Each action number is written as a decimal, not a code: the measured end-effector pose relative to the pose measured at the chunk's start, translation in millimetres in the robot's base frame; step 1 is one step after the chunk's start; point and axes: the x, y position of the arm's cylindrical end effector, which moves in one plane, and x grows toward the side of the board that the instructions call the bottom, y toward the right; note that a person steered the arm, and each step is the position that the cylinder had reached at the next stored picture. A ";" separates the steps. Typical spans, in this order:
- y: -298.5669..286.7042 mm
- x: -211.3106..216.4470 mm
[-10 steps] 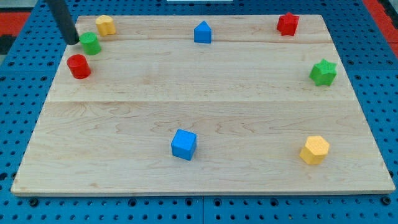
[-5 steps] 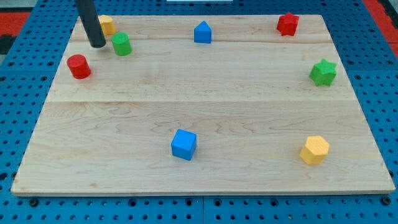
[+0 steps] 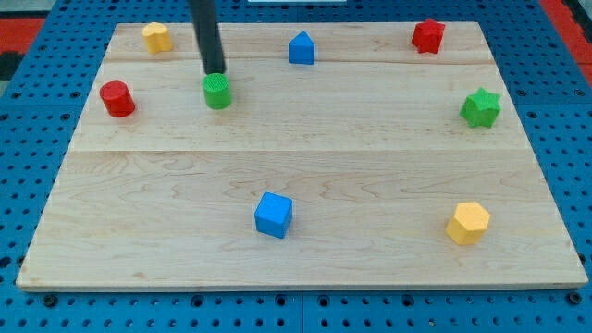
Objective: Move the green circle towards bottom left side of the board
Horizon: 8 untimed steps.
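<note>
The tip touches the green circle from above, upper left of frame, placed to shove it downward; it grips nothing.

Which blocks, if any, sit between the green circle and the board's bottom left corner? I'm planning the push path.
Nothing visible does. From the green circle toward the bottom left the wood is bare; the red cylinder lies off that line, to the view's left. My tip is just above the circle.
</note>
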 end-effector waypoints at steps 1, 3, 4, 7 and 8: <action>-7.2 52.3; -43.4 160.5; -27.4 201.4; -37.6 263.6; -20.1 259.7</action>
